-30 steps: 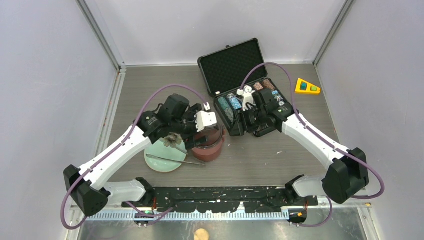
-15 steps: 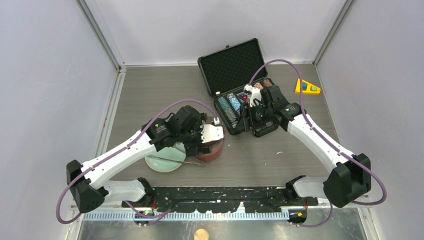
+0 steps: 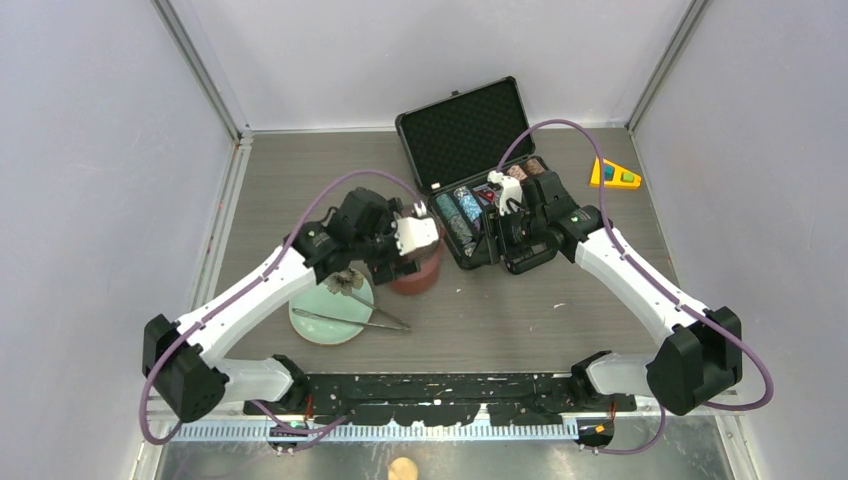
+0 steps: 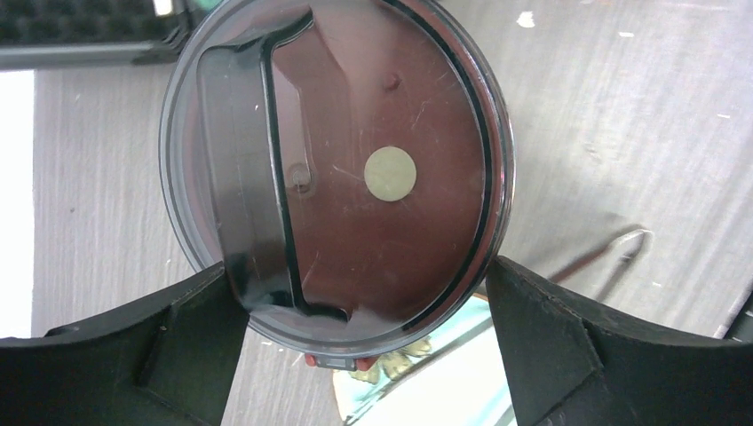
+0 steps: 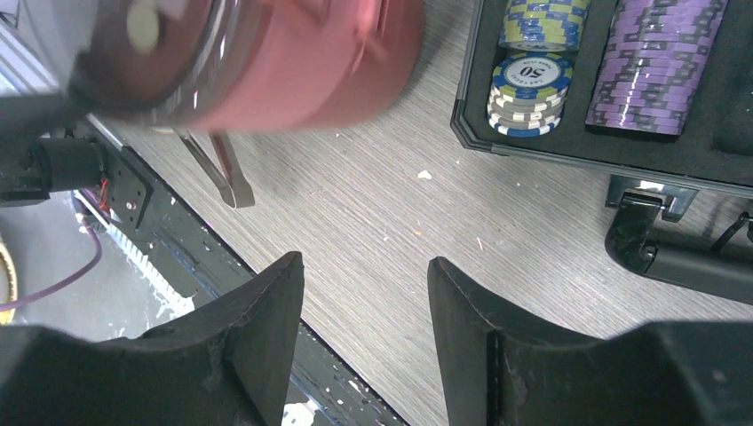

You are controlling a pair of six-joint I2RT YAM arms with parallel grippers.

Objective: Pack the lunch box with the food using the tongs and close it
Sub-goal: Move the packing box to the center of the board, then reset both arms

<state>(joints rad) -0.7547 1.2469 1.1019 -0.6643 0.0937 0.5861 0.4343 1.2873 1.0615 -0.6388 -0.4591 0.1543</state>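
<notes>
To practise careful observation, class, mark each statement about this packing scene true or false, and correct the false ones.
1. The dark translucent lid sits on the lunch box. True.
2. The right gripper holds the tongs. False: the tongs lie across the pale green plate, and the right gripper is open with nothing between its fingers.
3. The poker chip case is shut. False: its lid stands open and the stacks of chips show.
4. The left gripper is above the lunch box with its jaws wide apart. True.
</notes>
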